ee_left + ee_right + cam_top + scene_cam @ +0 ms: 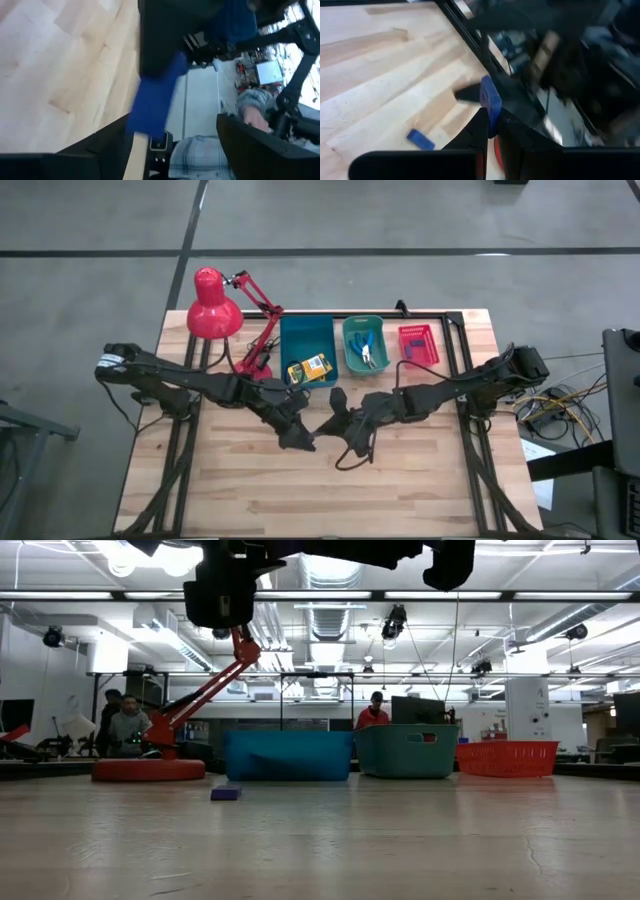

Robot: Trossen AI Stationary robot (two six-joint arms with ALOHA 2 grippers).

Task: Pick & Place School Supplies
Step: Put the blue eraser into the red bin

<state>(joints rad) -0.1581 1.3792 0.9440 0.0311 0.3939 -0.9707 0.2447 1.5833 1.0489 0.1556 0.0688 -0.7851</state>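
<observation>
two tools [366, 352] in teal bin [349, 330]; crayon boxes [309, 369] in blue bin [305, 331].

Crayon boxes [309, 369] lie in the bin [306, 333] left of two others.

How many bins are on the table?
3, in a row at the back of the table: the blue bin next to the red lamp, the teal bin in the middle, and the red bin on the other end.
</observation>
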